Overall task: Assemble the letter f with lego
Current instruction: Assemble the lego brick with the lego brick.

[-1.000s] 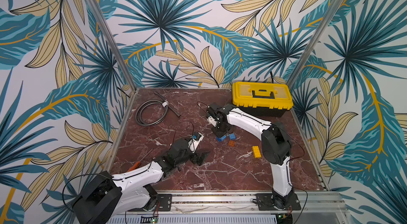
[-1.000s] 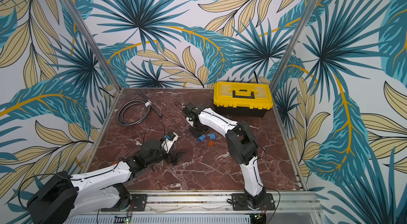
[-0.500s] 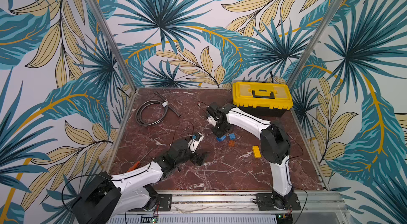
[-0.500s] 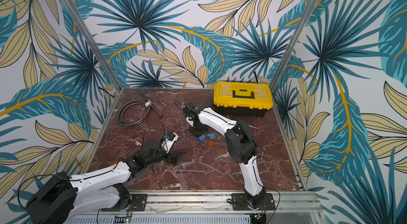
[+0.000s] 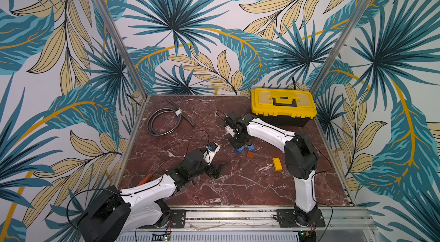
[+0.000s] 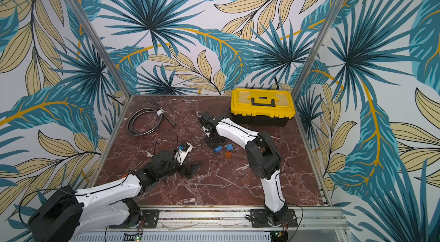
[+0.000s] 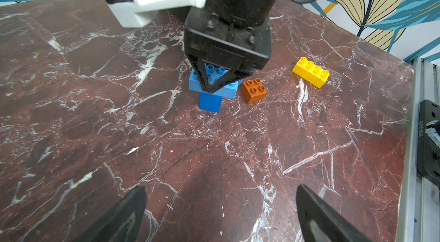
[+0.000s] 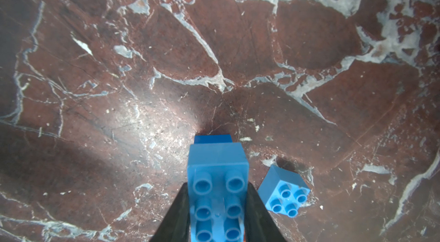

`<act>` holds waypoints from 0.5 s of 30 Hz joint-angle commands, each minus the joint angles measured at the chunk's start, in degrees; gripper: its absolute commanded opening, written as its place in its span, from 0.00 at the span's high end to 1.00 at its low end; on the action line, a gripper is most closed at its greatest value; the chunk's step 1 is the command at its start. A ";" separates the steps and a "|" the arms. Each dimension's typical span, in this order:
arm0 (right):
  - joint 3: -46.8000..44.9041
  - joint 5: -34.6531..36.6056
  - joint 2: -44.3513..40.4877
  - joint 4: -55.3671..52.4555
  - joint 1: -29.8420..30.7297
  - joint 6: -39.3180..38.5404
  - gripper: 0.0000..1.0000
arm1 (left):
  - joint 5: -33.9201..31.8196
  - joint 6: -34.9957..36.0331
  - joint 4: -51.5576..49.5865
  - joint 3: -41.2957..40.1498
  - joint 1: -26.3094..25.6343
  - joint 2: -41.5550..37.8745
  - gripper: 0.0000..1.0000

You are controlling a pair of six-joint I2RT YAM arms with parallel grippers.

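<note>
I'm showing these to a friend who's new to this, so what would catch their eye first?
The loud leaf wallpaper all around, then the yellow toolbox at the far right corner of the table. Mid-table, the right gripper is shut on a long blue brick sitting atop a darker blue brick, with an orange brick and a yellow brick loose nearby.

Glossy plastic long blue brick (image 8: 217,195), polished marble tabletop (image 8: 262,38)
</note>
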 commanded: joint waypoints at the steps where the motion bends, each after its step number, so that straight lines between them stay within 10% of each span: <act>1: -2.36 1.67 -1.45 0.36 -0.10 2.37 0.71 | 0.74 -0.31 -0.01 2.26 0.32 1.22 0.01; 15: -2.68 1.59 -4.07 0.74 -0.06 2.24 0.51 | 4.88 0.89 -0.01 3.33 0.32 1.87 0.01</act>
